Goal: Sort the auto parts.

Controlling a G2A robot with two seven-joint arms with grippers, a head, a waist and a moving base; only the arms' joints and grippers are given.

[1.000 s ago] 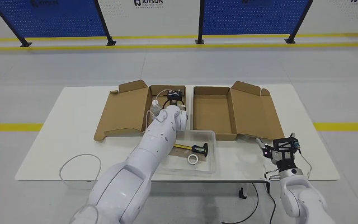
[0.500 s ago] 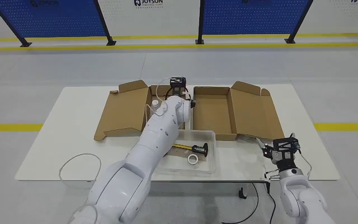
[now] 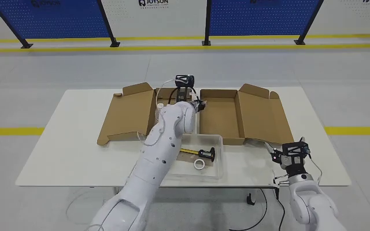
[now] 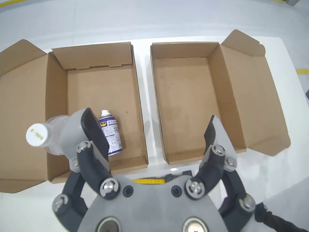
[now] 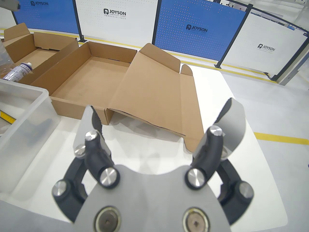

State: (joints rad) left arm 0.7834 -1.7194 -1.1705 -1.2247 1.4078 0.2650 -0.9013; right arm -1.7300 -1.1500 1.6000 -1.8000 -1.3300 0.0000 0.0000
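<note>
Hovering left gripper (image 4: 149,117), spread wide | spray can (image 4: 110,134) in left box (image 4: 101,56)

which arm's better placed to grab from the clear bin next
Left, probably: the left gripper, open, hangs over the boxes just past the bin; the right gripper sits farther off near the table edge.

- The table (image 3: 75,133) is being lit brightly and evenly from overhead.
- A soft shadow is being cast beneath the box flap (image 5: 157,90).
- Straight lines are being bowed at the wrist views' edges.
</note>
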